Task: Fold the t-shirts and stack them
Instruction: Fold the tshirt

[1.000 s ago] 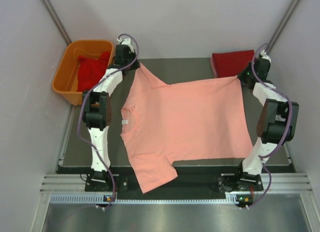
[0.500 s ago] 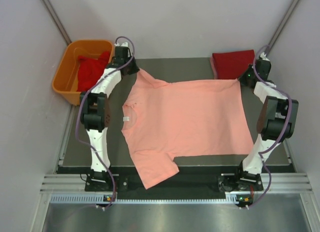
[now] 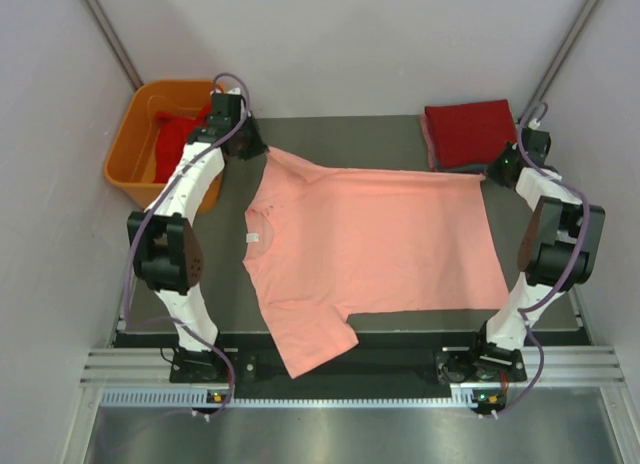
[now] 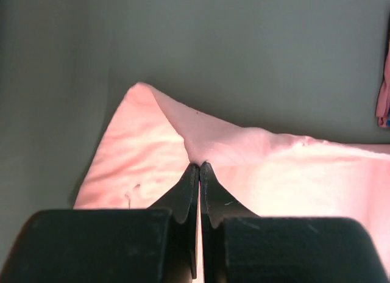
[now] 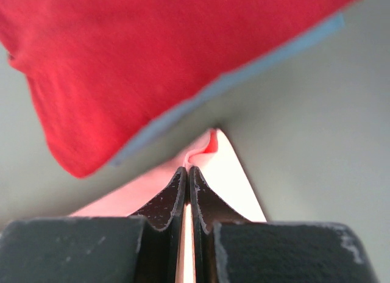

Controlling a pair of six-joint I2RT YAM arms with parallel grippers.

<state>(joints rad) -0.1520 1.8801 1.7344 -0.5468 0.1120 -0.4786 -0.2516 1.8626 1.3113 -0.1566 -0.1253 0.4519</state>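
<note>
the salmon-pink t-shirt (image 3: 370, 234) is lying spread across the worktop (image 3: 350, 134), its neck label (image 3: 253, 241) toward the left and its near sleeve reaching past the near edge. the left jaws are pinching shut on the far sleeve. the right jaws are clamping shut on the far hem corner, just beside the folded red t-shirt (image 3: 468, 132). the far edge is running fairly straight between them. one red tee is sitting folded in the far right corner, seemingly on another folded piece that is showing a pale edge. the pink one is only starting to be folded, its far side coming over toward the near side. more red cloth (image 3: 178, 144) is lying crumpled in the orange tub (image 3: 122, 164), so most of the folding and stacking is looking undone.
</note>
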